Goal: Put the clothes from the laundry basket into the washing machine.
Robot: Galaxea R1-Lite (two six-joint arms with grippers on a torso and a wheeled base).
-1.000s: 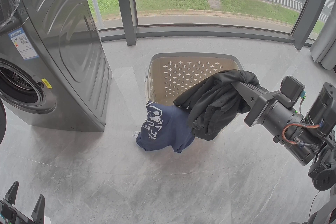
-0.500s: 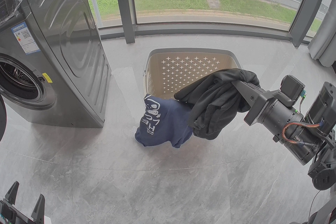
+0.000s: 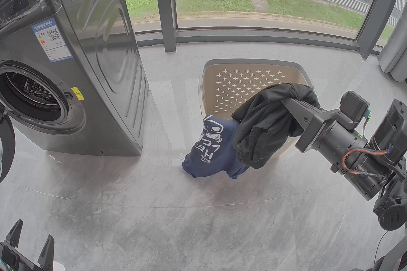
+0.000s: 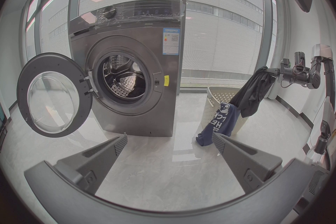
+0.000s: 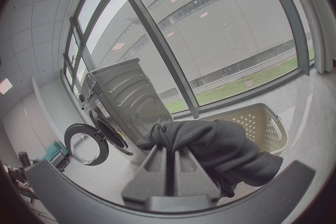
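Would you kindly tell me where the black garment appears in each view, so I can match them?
Head view: black garment hangs from the right end effector over the basket's near rim.
Left wrist view: black garment hangs far off, over the basket.
Right wrist view: black garment bunched around the right end effector, before the basket.
Shared landmark: the basket.

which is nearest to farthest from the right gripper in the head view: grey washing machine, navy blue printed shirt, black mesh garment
1. Black mesh garment, clamped in the right gripper.
2. Navy blue printed shirt, hanging over the rim of the beige laundry basket, left of the gripper.
3. Grey washing machine, far left.
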